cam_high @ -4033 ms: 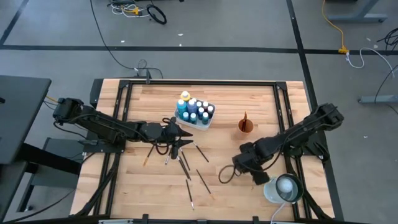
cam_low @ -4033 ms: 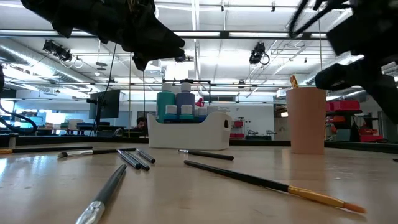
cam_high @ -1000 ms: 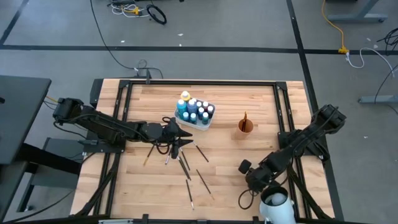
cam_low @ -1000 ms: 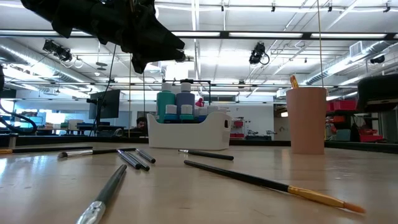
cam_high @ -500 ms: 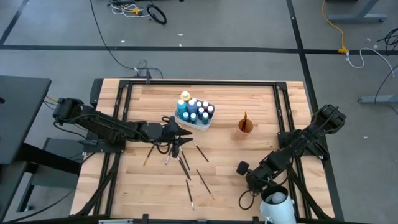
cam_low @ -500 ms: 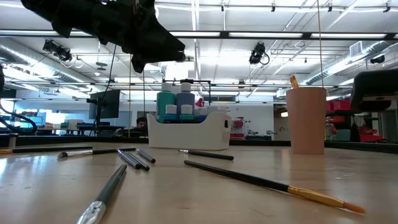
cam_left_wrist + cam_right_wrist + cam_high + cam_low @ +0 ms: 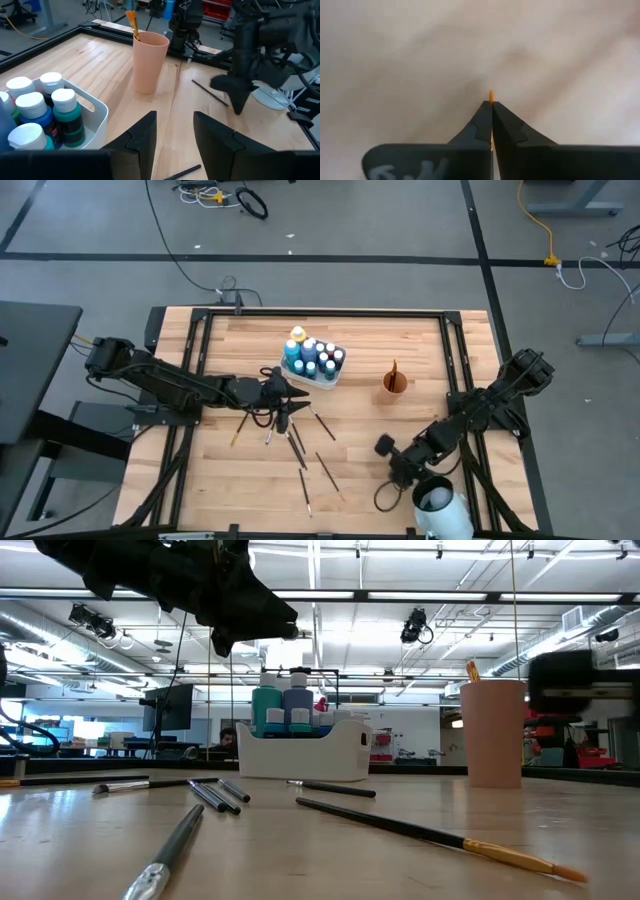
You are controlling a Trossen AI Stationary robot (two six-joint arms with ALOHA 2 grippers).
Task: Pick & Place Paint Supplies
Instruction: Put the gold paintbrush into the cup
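Note:
Paint bottles stand in the white tray at mid table. Several dark paintbrushes lie flat on the wood nearer the front, and one brush stands in the orange-brown cup. My left gripper hovers open above the brushes beside the tray, with nothing between its fingers. My right gripper is at the near right, shut, above the table. In the left wrist view a thin dark brush shows beside it. My right gripper shows a thin orange sliver at the seam between its shut fingertips. I cannot tell what it belongs to or whether the fingers hold it.
A white round object sits at the near right edge beside my right arm, with a dark cable loop next to it. Black frame rails run along the table's sides. Bare wood lies between the cup and the near brushes.
My right gripper has gone a little toward the table's near edge, its fingers going out of the low view. My left arm has kept still, and the brushes, tray and cup lie as before.

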